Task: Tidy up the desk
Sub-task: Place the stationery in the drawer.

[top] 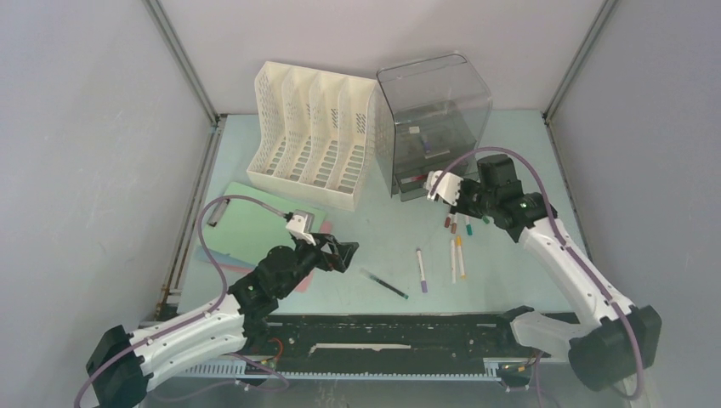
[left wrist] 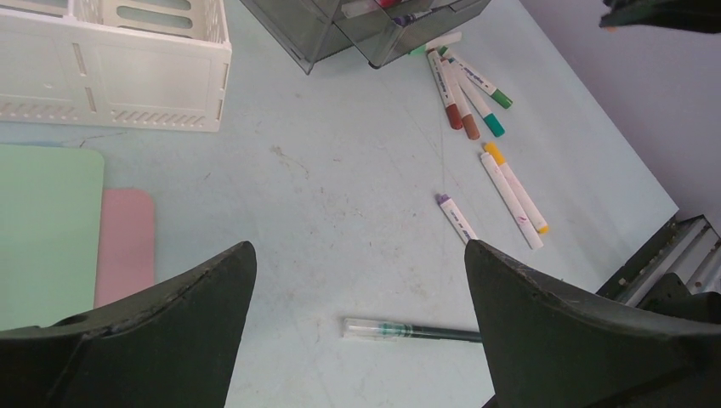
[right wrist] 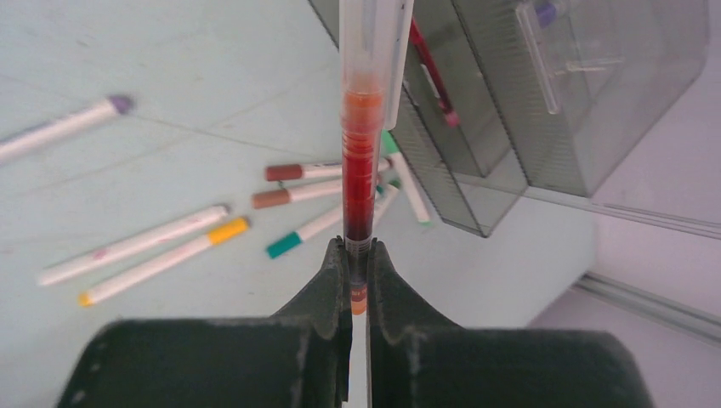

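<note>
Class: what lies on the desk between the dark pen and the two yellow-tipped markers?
A single purple-tipped marker, touching neither of them; the top external view shows this most plainly.

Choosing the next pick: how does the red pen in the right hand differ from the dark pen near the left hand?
The red pen is pinched in the shut right hand, off the desk; the dark pen lies flat on it, ungripped, just ahead of the open left hand. The red pen reaches toward the smoky drawer unit; the dark pen lies well away from it. Both are slim, partly clear plastic.
</note>
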### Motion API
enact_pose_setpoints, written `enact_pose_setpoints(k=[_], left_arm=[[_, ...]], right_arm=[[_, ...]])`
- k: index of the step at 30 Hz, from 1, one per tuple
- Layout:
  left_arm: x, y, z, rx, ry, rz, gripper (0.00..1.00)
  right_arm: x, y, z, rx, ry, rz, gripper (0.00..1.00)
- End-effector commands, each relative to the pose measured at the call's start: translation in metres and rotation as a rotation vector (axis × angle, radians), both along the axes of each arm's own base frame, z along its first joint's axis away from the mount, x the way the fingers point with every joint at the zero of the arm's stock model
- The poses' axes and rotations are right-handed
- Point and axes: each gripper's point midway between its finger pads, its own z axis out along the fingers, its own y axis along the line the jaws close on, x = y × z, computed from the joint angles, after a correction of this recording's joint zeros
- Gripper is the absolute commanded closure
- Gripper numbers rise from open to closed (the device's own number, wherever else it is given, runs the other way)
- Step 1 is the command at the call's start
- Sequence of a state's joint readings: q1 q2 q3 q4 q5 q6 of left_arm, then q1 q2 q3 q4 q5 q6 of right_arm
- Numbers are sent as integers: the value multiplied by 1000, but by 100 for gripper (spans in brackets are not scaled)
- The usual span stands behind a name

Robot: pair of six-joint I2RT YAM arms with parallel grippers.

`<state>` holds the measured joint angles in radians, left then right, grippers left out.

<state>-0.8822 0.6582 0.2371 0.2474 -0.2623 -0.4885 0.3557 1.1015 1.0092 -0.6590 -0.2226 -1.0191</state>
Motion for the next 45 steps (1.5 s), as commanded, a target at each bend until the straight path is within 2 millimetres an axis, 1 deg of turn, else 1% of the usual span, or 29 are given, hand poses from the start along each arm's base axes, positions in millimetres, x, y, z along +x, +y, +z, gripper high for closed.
enact_pose_setpoints(k=[1, 5, 7, 10, 15, 23, 26, 29, 31, 33, 35, 39, 42, 45], left_arm=[[5, -8, 22, -53, -50, -12, 0], [5, -11, 19, -53, -41, -20, 0], [5, -12, 17, -59, -35, -22, 0], [3, -12, 14, -68, -26, -26, 0], [1, -12, 12, -75, -21, -34, 0], [0, -16, 16, -76, -30, -55, 0], [-2, -18, 15, -80, -28, -71, 0], [-7, -24, 13, -82, -25, -115, 0], [-12, -30, 13, -82, -26, -158, 0], [-17, -36, 13, -82, -26, -203, 0], [-20, -42, 12, -72, -26, -245, 0], [-32, -58, 11, -44, -10, -360, 0], [-37, -69, 6, -7, 37, -427, 1], [-39, -78, -9, 70, 117, -467, 1]], right_arm=[[52, -5, 33, -116, -196, -30, 99], [80, -2, 26, -198, -215, -36, 100], [93, -4, 25, -237, -240, -58, 100], [107, -2, 19, -260, -250, -62, 100], [123, 1, 9, -295, -249, -74, 99], [139, 3, -10, -369, -256, -97, 89], [141, 3, -19, -380, -239, -105, 83], [143, 0, -28, -393, -221, -125, 66], [143, -2, -32, -395, -209, -144, 60], [140, -2, -32, -380, -196, -162, 53], [133, -1, -31, -348, -176, -172, 49], [105, 9, -18, -220, -109, -172, 48], [68, 24, -10, -92, -8, -125, 48], [19, 45, -1, 71, 138, -49, 47]])
